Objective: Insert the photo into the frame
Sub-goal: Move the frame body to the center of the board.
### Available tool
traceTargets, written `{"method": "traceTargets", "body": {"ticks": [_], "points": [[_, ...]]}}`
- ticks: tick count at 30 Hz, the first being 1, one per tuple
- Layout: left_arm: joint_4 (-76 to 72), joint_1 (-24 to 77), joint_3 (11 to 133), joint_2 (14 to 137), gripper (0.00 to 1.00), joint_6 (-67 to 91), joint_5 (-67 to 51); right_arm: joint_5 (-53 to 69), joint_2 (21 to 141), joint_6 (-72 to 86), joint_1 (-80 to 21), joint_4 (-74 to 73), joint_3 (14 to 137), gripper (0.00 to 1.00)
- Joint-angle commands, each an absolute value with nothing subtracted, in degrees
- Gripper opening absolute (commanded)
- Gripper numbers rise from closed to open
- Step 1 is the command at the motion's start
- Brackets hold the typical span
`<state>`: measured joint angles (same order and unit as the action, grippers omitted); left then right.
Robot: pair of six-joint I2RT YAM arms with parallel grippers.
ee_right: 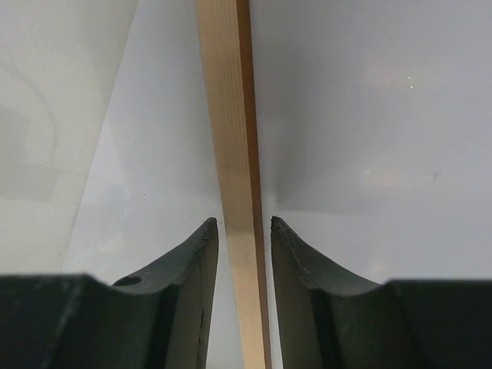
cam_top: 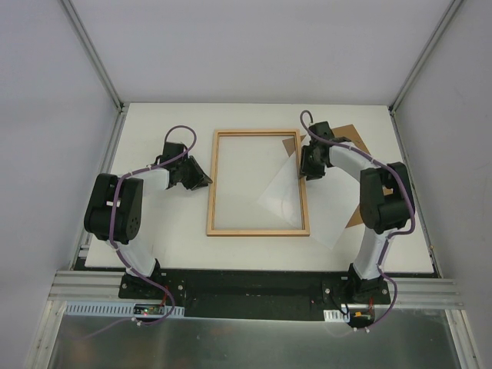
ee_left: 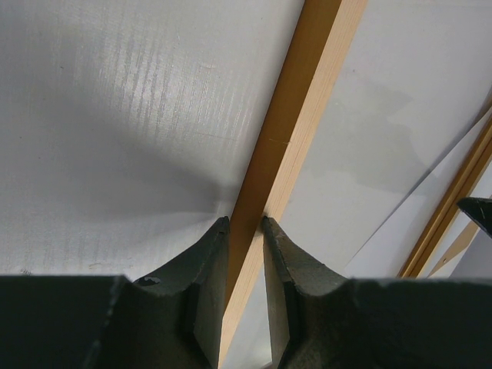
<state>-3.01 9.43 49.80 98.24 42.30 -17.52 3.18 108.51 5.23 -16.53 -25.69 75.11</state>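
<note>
Left gripper (ee_left: 246, 223): jaws narrow, both tips pressed against the sides of the frame's (cam_top: 257, 231) left rail, about mid-length. Rail is clamped.

Right gripper (ee_right: 243, 223): jaws straddle the right rail about mid-length. A thin sliver of gap shows beside the rail, so they are not gripping it.

Frame: flat on the table (cam_top: 184, 246), centre of the top view, long rails running toward the far edge. Pale wood faces up.

Pane (cam_top: 246, 184): sits inside the rails.

Photo (cam_top: 323, 215): white side up and turned at an angle, lower right of the frame. One corner reaches in over the pane area and the rest lies on the table outside the right rail. The rail shows unbroken across the sheet, so the sheet looks to be under it; not certain.

Board (cam_top: 355, 137): brown, upper right, just beyond the frame's top right corner and partly hidden by the right arm.

Room: a strip of table runs between the top rail and the far table edge, and another along the near edge. The left side holds only the left arm. The right side is crowded by photo, board and arm.
</note>
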Motion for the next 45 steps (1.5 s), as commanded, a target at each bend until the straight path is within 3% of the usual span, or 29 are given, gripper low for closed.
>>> {"method": "traceTargets", "body": {"ticks": [1,10,12,19,25,28,36,43,45], "points": [[2.99,9.67,49.04,100.2,0.23,39.81,-14.94,1.85,109.25,4.13,-17.66,-27.24,78.31,0.34],[3.08,9.67,48.87,99.67,0.24,40.08,-14.85,0.97,109.6,3.78,-19.25,-28.47,79.8,0.14],[2.99,9.67,48.87,99.58,0.24,40.08,-14.85,0.36,109.77,3.6,-19.6,-28.74,80.15,0.14],[3.08,9.67,48.78,99.67,0.24,39.99,-14.85,-2.55,111.0,3.08,-20.04,-29.88,80.77,0.32],[3.08,9.67,48.87,99.84,0.24,39.99,-14.85,-2.9,111.62,2.99,-20.13,-30.06,81.03,0.32],[3.08,9.67,48.96,100.02,0.25,39.99,-14.85,-2.99,111.88,2.9,-20.21,-30.24,81.21,0.29],[3.08,9.67,49.04,99.32,0.27,40.51,-15.03,-3.86,111.27,3.08,-21.18,-31.64,82.79,0.02],[4.21,9.67,48.25,94.41,0.42,44.03,-14.07,-5.62,110.74,3.87,-24.25,-34.71,86.22,0.01],[5.27,9.67,48.43,92.29,0.42,44.73,-12.84,-5.45,111.09,4.3,-24.96,-35.07,86.66,0.01]]}}
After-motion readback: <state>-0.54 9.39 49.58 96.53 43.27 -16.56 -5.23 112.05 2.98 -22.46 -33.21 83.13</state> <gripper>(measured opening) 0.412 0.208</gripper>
